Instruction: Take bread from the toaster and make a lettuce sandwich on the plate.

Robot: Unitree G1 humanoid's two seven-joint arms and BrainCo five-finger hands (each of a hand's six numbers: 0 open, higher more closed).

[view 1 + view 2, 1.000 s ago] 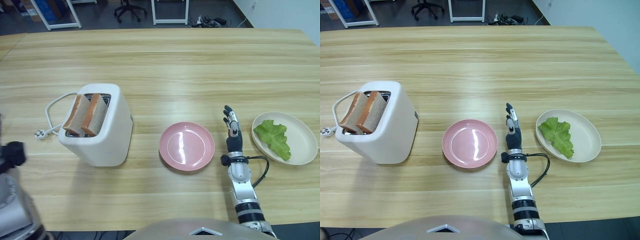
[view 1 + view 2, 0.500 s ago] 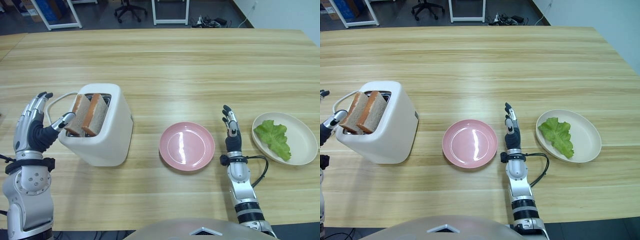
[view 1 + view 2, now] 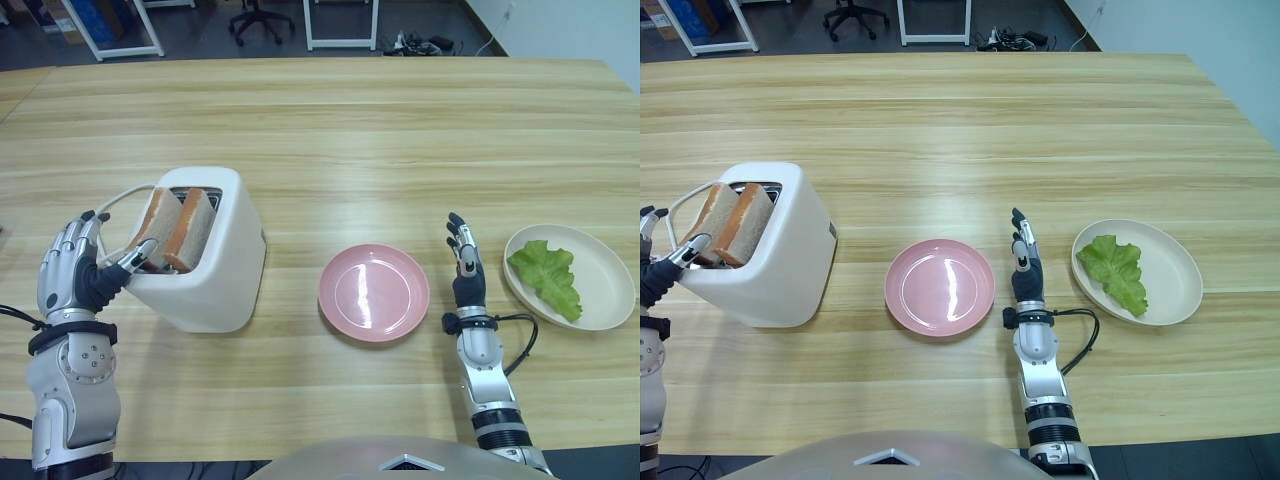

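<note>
left hand [image 3: 72,268]: fingers spread wide, holding nothing, thumb by bread [image 3: 172,228] | toaster [image 3: 215,275]: just right of it, two slices in slots | pink plate [image 3: 374,292]: just left of right hand [image 3: 466,270], fingers straight, nothing held | lettuce [image 3: 546,277]: on cream plate [image 3: 610,295], right of that hand

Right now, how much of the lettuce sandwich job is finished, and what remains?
Nothing looks done: the round pink plate is bare. In hand: the open left hand is beside the white toaster, thumb near the outer of two brown bread slices in its slots, not grasping. Left: move the slices to the plate and add the green lettuce leaf from the cream plate, beside the open right hand.
</note>
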